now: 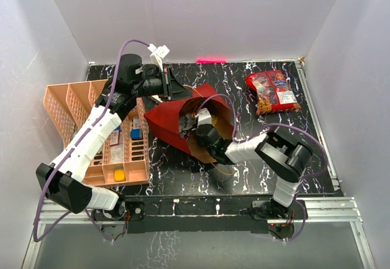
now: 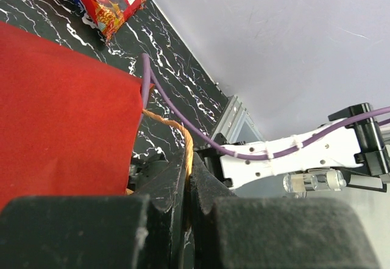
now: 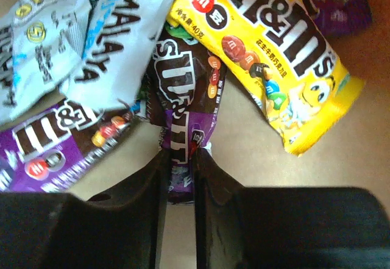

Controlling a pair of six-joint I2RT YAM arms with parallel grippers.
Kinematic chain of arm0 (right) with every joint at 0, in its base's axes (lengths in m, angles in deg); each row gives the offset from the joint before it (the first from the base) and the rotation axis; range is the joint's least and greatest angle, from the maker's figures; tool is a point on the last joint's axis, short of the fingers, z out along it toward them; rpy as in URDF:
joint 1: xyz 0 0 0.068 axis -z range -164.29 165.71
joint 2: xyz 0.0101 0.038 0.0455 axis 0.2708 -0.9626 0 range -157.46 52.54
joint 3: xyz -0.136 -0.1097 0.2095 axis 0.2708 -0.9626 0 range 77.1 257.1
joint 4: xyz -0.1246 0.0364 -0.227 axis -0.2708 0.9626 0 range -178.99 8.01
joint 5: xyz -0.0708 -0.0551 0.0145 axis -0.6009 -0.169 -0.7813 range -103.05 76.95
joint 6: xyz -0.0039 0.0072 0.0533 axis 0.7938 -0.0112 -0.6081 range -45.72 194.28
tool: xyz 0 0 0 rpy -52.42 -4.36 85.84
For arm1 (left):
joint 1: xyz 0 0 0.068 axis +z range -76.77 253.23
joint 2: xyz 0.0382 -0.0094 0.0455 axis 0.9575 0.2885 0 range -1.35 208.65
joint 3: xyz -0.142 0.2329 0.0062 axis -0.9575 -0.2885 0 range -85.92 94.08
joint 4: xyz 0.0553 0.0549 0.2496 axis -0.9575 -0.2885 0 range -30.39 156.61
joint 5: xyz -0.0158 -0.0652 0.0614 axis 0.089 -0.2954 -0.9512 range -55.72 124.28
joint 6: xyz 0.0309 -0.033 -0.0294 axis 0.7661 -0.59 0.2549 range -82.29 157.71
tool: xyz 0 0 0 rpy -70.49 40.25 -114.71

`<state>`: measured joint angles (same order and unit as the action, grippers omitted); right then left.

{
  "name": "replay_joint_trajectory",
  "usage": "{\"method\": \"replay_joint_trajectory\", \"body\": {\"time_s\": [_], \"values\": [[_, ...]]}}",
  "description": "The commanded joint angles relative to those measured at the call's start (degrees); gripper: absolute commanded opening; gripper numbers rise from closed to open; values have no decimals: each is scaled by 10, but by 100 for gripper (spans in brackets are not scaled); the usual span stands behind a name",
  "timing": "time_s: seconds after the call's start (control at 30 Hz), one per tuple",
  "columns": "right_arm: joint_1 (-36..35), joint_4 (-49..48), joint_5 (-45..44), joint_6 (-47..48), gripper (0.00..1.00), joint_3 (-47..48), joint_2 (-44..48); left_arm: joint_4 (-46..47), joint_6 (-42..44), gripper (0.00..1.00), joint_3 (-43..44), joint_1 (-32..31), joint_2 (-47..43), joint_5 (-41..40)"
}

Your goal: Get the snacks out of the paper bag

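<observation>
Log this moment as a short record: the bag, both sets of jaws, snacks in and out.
paper bag: on its side mid-table, mouth facing the right arm
left jaws: shut on the bag's cord handle
right jaws: inside the bag, closing on the brown packet
in bag: yellow packet, purple packet, silver wrappers
out on table: red bag, far right
peach tray: left of the bag

The top camera looks down from above and behind me, the paper bag point(image 1: 177, 122) mid-frame. My left wrist camera hugs the bag's outside, looking along it. My right wrist camera looks inside it, close on the snacks point(image 3: 268, 55). All share the bag.
</observation>
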<state>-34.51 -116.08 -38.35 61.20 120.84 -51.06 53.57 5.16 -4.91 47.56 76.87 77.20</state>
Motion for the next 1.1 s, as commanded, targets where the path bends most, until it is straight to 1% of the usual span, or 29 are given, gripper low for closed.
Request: {"method": "replay_joint_trajectory", "body": {"time_s": [0.0,0.07,0.17,0.37,0.5,0.63,0.73,0.8,0.87,0.97,1.07], "values": [[0,96,42,-54,21,-35,82,-8,9,0,27,-4,-21,5],[-2,119,60,-62,18,-41,116,-12,11,0,28,-4,-17,2],[-8,141,80,-79,17,-53,173,-13,11,0,30,-3,-12,-1],[-24,198,76,-100,15,-74,281,-18,16,0,32,-3,-9,-7],[-24,202,80,-109,13,-98,347,-17,15,0,38,-3,-3,-8],[-24,203,105,-114,13,-118,377,-18,13,0,46,-3,-1,-13],[-24,205,140,-96,13,-136,393,-16,10,0,49,-3,-1,-19],[-24,235,141,-90,12,-134,410,-11,5,0,47,-3,-1,-21],[-24,263,152,-79,12,-130,445,-8,2,0,47,-4,-1,-21],[-24,285,192,-40,12,-120,520,-8,3,0,47,-4,-1,-29],[-24,356,216,-4,12,-80,580,7,-5,0,37,-3,11,-32]]}}
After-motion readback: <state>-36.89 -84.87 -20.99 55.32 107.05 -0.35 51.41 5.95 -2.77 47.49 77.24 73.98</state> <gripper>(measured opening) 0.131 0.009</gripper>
